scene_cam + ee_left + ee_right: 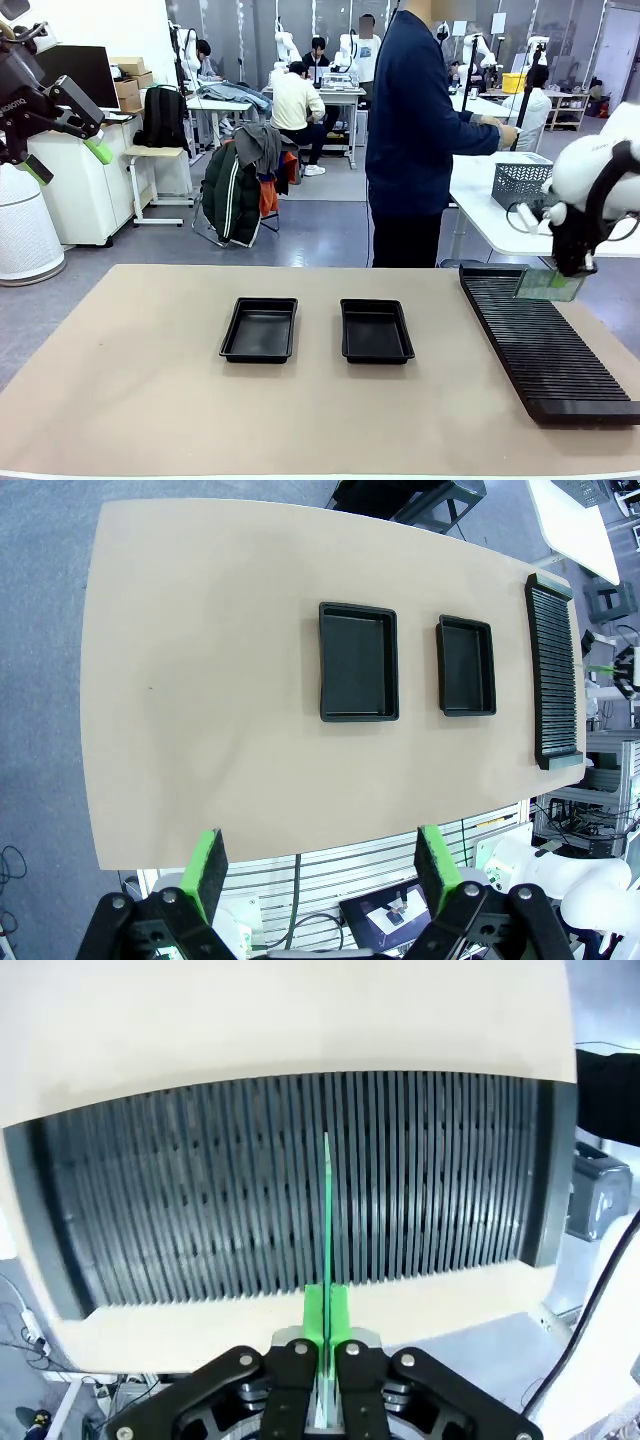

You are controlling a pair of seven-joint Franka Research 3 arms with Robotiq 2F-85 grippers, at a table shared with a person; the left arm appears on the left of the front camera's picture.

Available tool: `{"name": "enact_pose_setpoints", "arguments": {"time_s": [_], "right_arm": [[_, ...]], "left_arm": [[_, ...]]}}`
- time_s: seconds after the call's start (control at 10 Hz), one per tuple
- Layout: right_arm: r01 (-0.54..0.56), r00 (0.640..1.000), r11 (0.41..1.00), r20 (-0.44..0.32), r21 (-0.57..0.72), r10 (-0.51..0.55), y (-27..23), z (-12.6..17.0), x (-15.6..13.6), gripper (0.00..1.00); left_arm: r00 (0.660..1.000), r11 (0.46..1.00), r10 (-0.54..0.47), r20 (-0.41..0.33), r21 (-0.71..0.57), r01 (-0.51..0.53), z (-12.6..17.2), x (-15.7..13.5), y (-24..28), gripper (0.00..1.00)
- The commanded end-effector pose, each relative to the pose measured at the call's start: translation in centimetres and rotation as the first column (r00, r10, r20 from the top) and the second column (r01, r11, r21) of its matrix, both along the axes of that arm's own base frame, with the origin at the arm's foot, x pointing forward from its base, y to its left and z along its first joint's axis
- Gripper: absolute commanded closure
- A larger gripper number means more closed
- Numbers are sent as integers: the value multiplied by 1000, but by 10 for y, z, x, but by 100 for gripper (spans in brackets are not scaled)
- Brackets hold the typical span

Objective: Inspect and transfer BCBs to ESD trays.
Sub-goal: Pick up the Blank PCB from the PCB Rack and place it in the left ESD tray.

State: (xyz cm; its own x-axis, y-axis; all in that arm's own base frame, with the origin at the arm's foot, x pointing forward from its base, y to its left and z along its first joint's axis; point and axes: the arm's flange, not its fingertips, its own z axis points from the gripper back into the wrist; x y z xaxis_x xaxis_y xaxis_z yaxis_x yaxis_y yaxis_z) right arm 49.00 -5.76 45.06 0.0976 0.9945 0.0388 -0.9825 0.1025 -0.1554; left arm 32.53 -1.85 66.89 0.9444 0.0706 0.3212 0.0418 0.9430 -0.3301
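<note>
Closest to me, the left gripper (322,870) hangs high over my side of the table (200,680). Its jaws are spread wide with nothing between them, and its green pads (210,865) show low in its own view, by the table's near edge. In the front view I see the left gripper (68,160) raised at the upper left, well clear of the surface.

Out on the middle of the tan table (130,380) lie the left tray (259,330) and the right tray (376,331). They sit side by side with a gap between them, both black and shallow with bare floors. From the left wrist they show as the same pair, the left tray (358,662) and the right tray (466,666).

To the right of them a long black ribbed rack (545,345) runs away from me along the table's right side. From the left wrist the rack (555,670) lies beyond the right tray.

The right gripper (565,275) hangs over that rack, clamped tight on a green board (548,284). Through its own camera the right gripper (326,1310) pinches the green board (326,1210) edge-on. The board stands upright and lines up with the ribs of the rack (200,1190). I cannot tell whether its lower edge touches them.

Beyond the table's far edge stands a person (415,130) in a dark blue top, one hand (508,133) stretched toward my right. A grey mesh basket (520,183) sits on a white table (480,210) there.
</note>
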Motion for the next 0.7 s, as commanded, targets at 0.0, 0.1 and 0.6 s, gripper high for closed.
{"name": "enact_pose_setpoints", "arguments": {"time_s": [0.0, 0.1, 0.6], "right_arm": [[-22, 1000, 1000, -14, -8, 22, -13, 47, -17, 100], [-14, 1000, 1000, -10, 6, 14, -19, 75, -29, 100], [-26, 1000, 999, -7, 41, 26, -35, 162, -66, 100]], "left_arm": [[1000, 1000, -14, 10, -6, 14, -2, 1, 2, 0], [1000, 1000, -14, 10, -6, 14, -2, 1, 2, 0], [1000, 1000, -14, 10, -6, 14, -2, 1, 2, 0]]}}
